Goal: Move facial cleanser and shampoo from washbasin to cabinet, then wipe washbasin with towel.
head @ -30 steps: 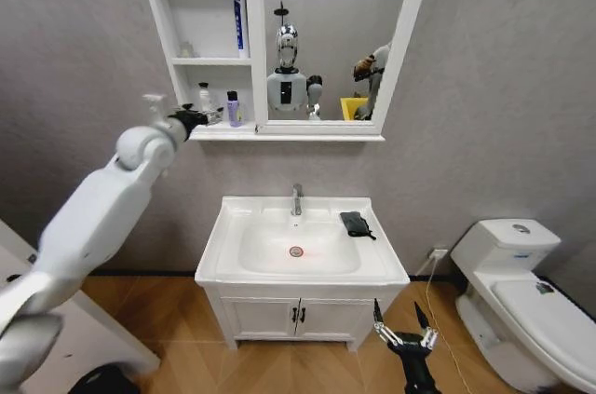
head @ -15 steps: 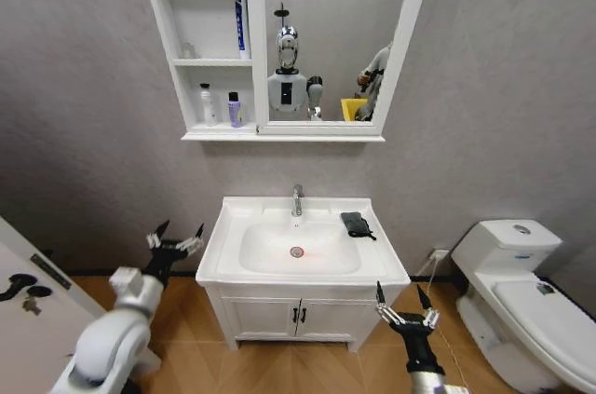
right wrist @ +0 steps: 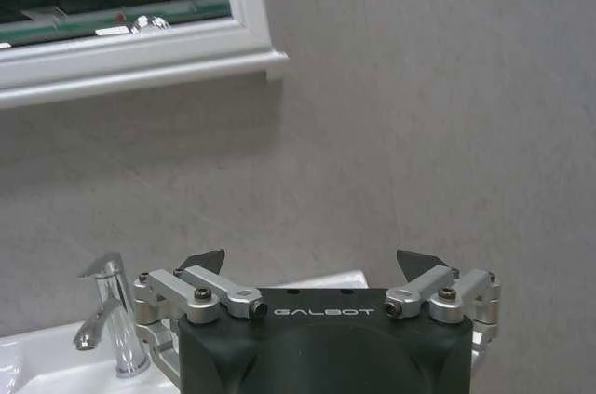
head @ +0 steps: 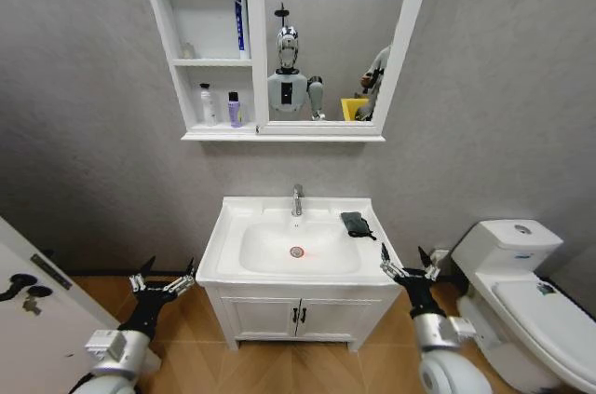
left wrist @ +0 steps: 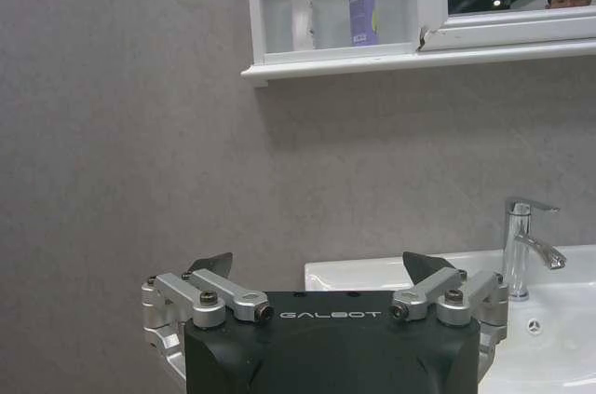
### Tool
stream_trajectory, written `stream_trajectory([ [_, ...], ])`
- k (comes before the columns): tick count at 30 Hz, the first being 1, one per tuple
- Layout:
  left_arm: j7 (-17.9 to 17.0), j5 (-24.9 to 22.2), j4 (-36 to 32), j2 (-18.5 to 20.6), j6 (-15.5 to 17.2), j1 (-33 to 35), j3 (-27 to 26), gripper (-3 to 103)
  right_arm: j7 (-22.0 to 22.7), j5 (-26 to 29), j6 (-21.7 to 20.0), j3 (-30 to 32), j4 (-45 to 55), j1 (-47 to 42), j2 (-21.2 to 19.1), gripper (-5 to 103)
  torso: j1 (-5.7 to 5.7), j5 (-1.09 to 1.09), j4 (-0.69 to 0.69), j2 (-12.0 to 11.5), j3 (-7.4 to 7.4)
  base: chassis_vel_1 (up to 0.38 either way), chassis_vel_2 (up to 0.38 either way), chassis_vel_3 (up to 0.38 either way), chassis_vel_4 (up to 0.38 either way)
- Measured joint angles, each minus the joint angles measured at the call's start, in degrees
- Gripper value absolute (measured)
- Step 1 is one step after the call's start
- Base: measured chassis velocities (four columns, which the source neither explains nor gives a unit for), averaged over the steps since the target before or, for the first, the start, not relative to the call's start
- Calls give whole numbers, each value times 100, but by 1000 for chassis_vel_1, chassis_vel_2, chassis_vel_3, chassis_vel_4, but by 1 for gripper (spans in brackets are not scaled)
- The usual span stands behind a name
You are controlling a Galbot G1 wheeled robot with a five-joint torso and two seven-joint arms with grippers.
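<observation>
The white washbasin (head: 222, 247) has a dark towel (head: 356, 223) bunched on its right rim beside the tap (head: 297, 199). In the cabinet (head: 182, 49), a white bottle (head: 206, 103) and a small purple bottle (head: 234, 108) stand on the lowest shelf, with a blue-and-white tube (head: 239, 26) one shelf up. I cannot tell which is the facial cleanser or the shampoo. My left gripper (head: 165, 280) hangs open and empty, low and left of the basin. My right gripper (head: 408, 266) is open at the basin's right front corner. The left wrist view shows the open left gripper (left wrist: 318, 264) and both bottles (left wrist: 300, 10).
A white toilet (head: 521, 273) stands close on the right. The two-door vanity (head: 298, 315) sits under the basin. A white door with a black handle (head: 28, 305) is at the lower left. The mirror (head: 326, 31) reflects the robot.
My left arm has come down from the cabinet's lowest shelf to beside the vanity, with nothing in its gripper. My right gripper has risen to the basin's right front corner.
</observation>
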Motion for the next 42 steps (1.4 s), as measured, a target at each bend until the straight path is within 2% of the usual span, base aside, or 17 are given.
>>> stream_trajectory([
  [1, 0, 0, 0, 0, 0, 0, 0, 100, 0, 0, 0, 0, 0, 0, 0, 100, 0, 0, 0, 0, 0, 0, 0, 0, 0],
  [2, 0, -3, 5, 3, 0, -7, 8, 100, 158, 332, -386, -69, -347, 417, -245, 100, -1, -2, -2, 0, 0, 0, 0, 0, 0],
  [3, 0, -3, 5, 3, 0, -7, 8, 100, 158, 332, -386, -69, -347, 417, -245, 100, -1, -2, -2, 0, 0, 0, 0, 0, 0],
  [5, -1, -9, 11, 12, 0, -15, 18, 100, 233, 581, -818, -321, -1184, 1384, -745, 100, 0, 4, 5, -1, 1, 0, 0, 0, 0],
  [6, -1, -11, 14, 14, 1, -16, 18, 100, 240, 690, -956, -425, -1494, 1718, -935, 100, 1, -1, 9, -1, 0, 0, 0, 0, 0],
  [7, -1, -11, 14, 14, 1, -16, 18, 100, 240, 690, -956, -425, -1494, 1718, -935, 100, 1, -1, 9, -1, 0, 0, 0, 0, 0],
  [9, -4, -20, 21, 19, 6, -23, 25, 100, 238, 1078, -1275, -803, -2467, 2517, -1386, 100, 2, 0, 3, -1, 1, 0, 0, 0, 0],
  [10, -4, -20, 21, 19, 6, -23, 25, 100, 238, 1078, -1275, -803, -2467, 2517, -1386, 100, 2, 0, 3, -1, 1, 0, 0, 0, 0],
  [12, -7, -26, 25, 23, 15, -28, 30, 100, 15, 1144, -1359, -1251, -3357, 3178, -1610, 100, 2, 2, -2, -1, 1, 0, 0, 0, 0],
  [14, -8, -29, 27, 24, 16, -30, 32, 100, -133, 1102, -1364, -1495, -3750, 3524, -1646, 100, 2, 0, -1, -1, 1, 0, 0, 0, 0],
  [20, -14, -34, 31, 29, 20, -35, 36, 100, -593, 626, -1148, -2077, -4816, 4343, -1542, 100, 1, -2, 4, -1, 0, 0, 0, 0, 0],
  [22, -16, -37, 33, 32, 22, -37, 38, 100, -806, 440, -974, -2432, -5397, 4653, -1438, 100, 1, -2, 2, -1, 0, 0, 0, 0, 0],
  [25, -19, -40, 34, 33, 23, -39, 40, 100, -963, 250, -786, -2632, -5887, 4835, -1251, 100, 1, -2, 0, -1, 0, 0, 0, 0, 0],
  [28, -19, -40, 35, 33, 24, -39, 40, 100, -1020, 136, -684, -2694, -6155, 4933, -1107, 100, 0, -1, 0, -1, 0, 0, 0, 0, 0],
  [31, -21, -42, 37, 35, 25, -40, 42, 100, -1121, -202, -415, -2723, -6713, 5205, -744, 100, 0, -1, 5, -1, 0, 0, 0, 0, 0],
  [36, -23, -44, 39, 36, 26, -40, 44, 100, -1127, -307, -364, -2753, -6915, 5346, -655, 100, 0, -3, 0, 0, -1, 0, 0, 0, 0],
  [42, -24, -45, 40, 38, 29, -40, 45, 100, -1117, -478, -289, -2698, -7109, 5448, -581, 100, 0, -2, 3, 0, -1, 0, 0, 0, 0],
])
